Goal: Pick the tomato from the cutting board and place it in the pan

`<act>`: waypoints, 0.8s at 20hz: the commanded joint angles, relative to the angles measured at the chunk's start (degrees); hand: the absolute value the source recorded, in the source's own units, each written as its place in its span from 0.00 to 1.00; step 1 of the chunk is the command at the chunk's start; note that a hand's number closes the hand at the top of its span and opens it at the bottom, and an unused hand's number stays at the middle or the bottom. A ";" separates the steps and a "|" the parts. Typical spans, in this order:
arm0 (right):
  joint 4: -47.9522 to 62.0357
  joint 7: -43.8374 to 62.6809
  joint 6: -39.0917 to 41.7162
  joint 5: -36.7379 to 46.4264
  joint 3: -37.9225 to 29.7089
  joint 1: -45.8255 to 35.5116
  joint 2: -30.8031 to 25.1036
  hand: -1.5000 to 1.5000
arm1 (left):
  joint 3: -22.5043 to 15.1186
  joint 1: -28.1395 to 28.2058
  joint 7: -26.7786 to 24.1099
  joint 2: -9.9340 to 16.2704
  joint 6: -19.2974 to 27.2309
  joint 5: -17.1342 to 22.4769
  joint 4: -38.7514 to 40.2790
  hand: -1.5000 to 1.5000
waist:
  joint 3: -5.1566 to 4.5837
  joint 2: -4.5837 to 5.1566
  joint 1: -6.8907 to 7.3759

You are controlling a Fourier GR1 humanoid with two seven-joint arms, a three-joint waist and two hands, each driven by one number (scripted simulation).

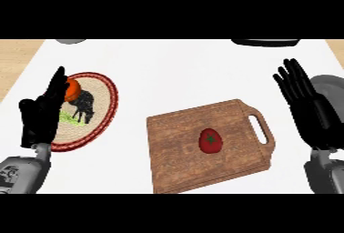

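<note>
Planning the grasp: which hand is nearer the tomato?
The right hand; the tomato lies toward the cutting board's handle end, farther from the left hand.

**Lighting:** bright, even and diffuse.

- The white counter [181, 68] is shown as 1 nearly uniform pale field on every side of the cutting board [194, 154].
- A narrow darker band is seen along the board's near and right edges.
- The tomato [210, 140], at the board's middle, is shaded softly toward its rim.
- A faint grey sheen is carried by the right hand [304, 102], right of the board.
- The left hand [39, 119], left of the board, is shown as near-solid black.
</note>
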 commanded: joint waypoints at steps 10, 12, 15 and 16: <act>-4.71 -1.76 -30.10 33.29 12.25 13.64 8.50 0.00 | 1.80 13.81 -0.34 -13.44 1.29 11.63 2.98 0.50 | -1.11 0.73 -4.47; -7.04 -2.56 -35.61 39.74 18.34 17.11 13.04 0.00 | 1.61 15.03 -1.44 -14.59 1.02 12.19 3.35 0.50 | -0.98 0.70 -4.38; -6.03 -1.44 -43.87 50.29 24.06 23.03 17.14 0.00 | 0.96 15.55 -2.83 -15.91 0.66 12.38 3.23 0.50 | -0.95 0.84 -4.81; -4.00 0.59 -46.94 53.38 26.16 23.74 17.29 0.00 | 1.12 14.88 -1.77 -15.99 1.21 12.46 3.00 0.50 | -0.90 1.10 -4.34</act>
